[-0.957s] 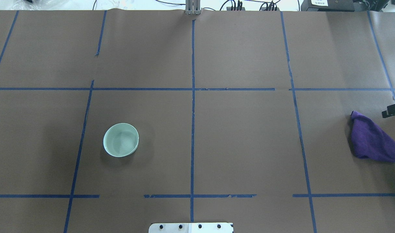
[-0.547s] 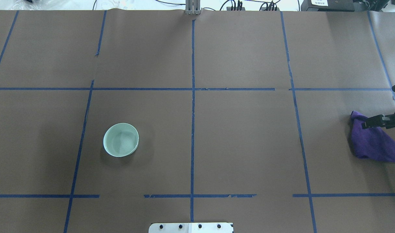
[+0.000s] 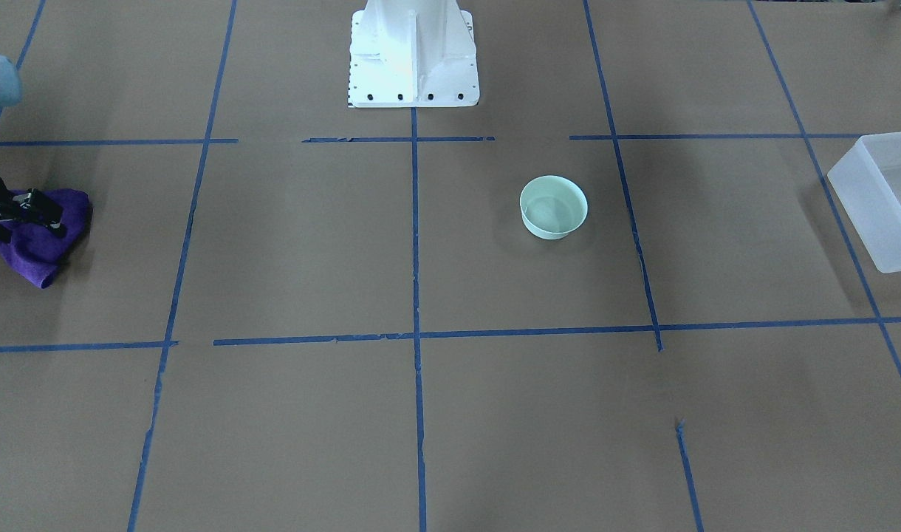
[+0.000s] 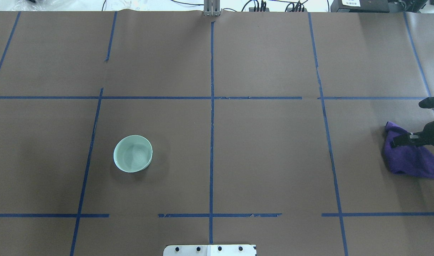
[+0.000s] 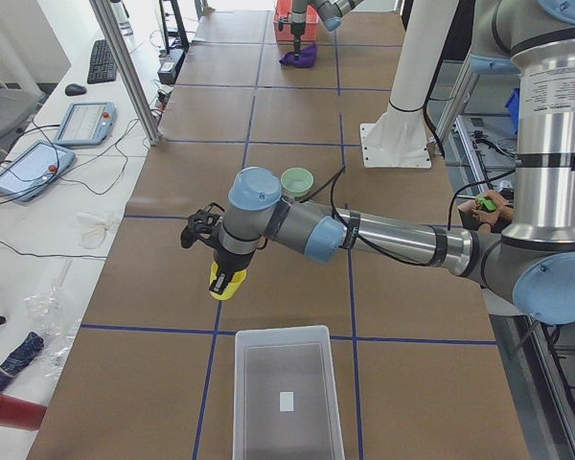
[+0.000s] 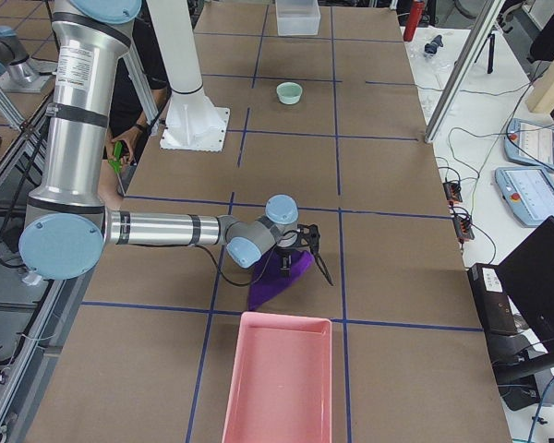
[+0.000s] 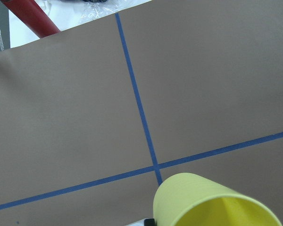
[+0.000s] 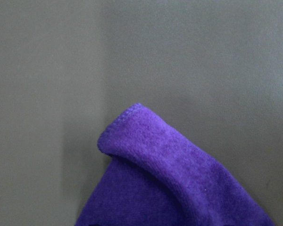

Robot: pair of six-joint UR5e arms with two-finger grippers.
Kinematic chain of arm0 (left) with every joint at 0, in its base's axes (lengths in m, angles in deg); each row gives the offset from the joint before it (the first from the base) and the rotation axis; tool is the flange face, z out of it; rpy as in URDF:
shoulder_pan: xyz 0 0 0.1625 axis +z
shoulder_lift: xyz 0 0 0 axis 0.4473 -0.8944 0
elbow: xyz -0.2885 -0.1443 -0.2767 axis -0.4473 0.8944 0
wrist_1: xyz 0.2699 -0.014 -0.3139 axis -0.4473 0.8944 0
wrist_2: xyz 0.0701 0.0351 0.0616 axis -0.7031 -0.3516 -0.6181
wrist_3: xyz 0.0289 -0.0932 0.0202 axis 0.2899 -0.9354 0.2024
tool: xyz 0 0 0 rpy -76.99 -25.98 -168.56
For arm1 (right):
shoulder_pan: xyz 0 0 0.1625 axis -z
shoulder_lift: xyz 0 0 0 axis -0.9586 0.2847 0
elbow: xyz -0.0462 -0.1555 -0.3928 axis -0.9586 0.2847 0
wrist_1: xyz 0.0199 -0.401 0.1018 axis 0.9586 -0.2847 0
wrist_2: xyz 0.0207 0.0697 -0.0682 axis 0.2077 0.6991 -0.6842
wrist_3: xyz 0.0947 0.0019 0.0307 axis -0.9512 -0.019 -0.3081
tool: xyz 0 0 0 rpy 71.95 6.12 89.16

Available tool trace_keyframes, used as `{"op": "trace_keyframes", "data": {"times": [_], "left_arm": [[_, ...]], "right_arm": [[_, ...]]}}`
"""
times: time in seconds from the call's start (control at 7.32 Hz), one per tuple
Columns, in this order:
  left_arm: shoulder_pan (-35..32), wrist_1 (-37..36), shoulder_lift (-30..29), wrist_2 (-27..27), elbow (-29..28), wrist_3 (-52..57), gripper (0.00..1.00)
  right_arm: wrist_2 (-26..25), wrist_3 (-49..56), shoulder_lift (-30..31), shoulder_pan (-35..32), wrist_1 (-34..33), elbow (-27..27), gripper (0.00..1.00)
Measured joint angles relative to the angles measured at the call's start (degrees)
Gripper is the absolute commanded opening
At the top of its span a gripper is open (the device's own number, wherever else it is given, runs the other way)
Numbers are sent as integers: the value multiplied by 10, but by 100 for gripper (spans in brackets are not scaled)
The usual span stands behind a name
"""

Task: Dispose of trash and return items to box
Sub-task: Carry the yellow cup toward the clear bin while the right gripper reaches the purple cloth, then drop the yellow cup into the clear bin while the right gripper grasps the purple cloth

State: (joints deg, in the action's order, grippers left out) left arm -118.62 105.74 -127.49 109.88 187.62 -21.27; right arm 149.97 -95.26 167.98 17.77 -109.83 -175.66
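- Left gripper (image 5: 222, 271) hangs above the table with the yellow cup (image 5: 228, 285) tilted at its tip, clear of the brown paper. The cup looks carried, with the fingers closed on it.
- The box (image 5: 268, 383) lies from that gripper toward the table's left end, just past a blue tape line and a little to the robot's side.
- Its long axis runs along the table, so the cup would come in over a short end wall.
- The cup is near the box but not yet over it. It appears to sit higher than the rim, so I judge the move left is mostly sideways and then a release.
- The left arm is much the nearer to the box; the right arm works at the opposite end of the table.
- The right gripper (image 6: 305, 269) has its fingers spread and pointed down at the purple cloth (image 4: 409, 160), not closed on it. Whether the tips touch the cloth cannot be told.
- A pink tray (image 6: 279, 378) sits just beside the cloth, toward the table's right end.
- A pale green bowl (image 4: 132, 153) stands alone between the two arms, well apart from both.
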Motion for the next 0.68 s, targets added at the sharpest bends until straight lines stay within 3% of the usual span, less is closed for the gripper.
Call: {"op": "trace_keyframes", "data": {"times": [0.27,0.68], "left_arm": [[-12,2,-5,-36,-31,42,0],[-25,5,-2,-45,-69,81,0]], "right_arm": [[0,0,-1,-1,-4,1,0],[8,2,1,-29,-14,-17,0]]}}
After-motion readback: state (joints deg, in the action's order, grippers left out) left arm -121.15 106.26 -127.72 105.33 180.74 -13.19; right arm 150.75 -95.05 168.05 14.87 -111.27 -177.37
